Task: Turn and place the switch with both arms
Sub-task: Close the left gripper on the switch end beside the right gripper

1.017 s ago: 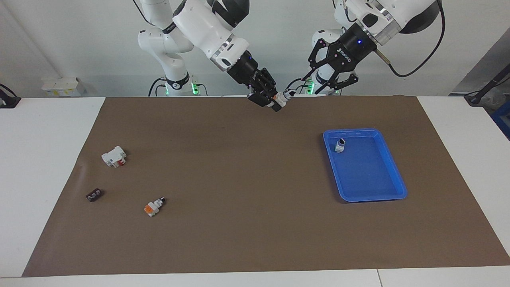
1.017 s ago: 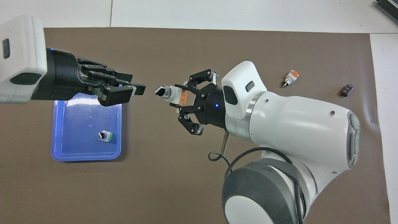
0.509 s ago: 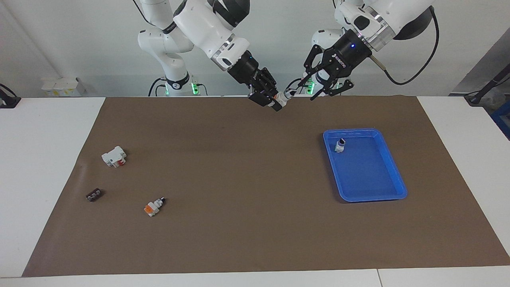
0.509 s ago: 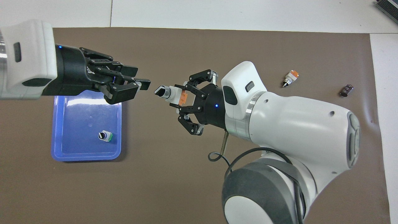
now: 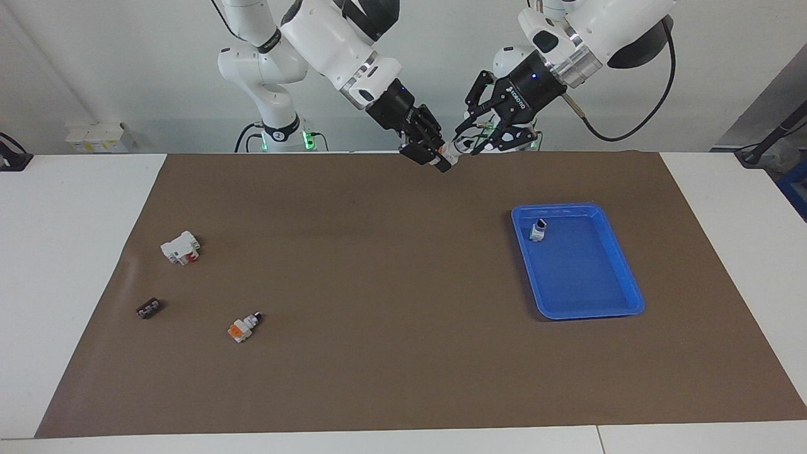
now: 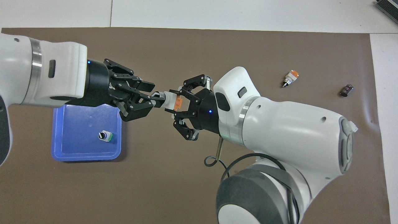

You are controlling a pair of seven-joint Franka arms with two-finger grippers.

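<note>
Item: switch (image 6: 169,101), white body with an orange block at one end, knob end pointing toward the left of the overhead frame; held in the air above the brown mat (image 5: 378,284), upper centre of the facing frame.
Holder: right gripper (image 6: 178,102), entering from the lower right of the overhead frame; its fingers are closed on the orange-and-white body of the switch.
Second hand: left gripper (image 6: 150,100), entering from the left edge of the overhead frame; its fingers (image 6: 146,85) bracket the knob end of the switch. Whether they already pinch the knob or only stand about it, I cannot tell.
Relation of item to fingers: the switch spans the gap between the two grippers, body in the right one, knob at the tips of the left one.
Done so far: switch lifted off the counter (image 5: 75,208) and presented knob-first to the other arm.
Left to do, by judgement: grip and turn the knob, then pass or carry the switch to the blue tray (image 5: 621,302) and set it down.
Tray contents: one small switch-like part (image 5: 538,230) with a green block, upper corner of the tray in the facing frame.
Also on the mat, left part of the facing frame: a second orange switch (image 5: 243,326), a white block with a red part (image 5: 180,247), a small black piece (image 5: 148,308).
</note>
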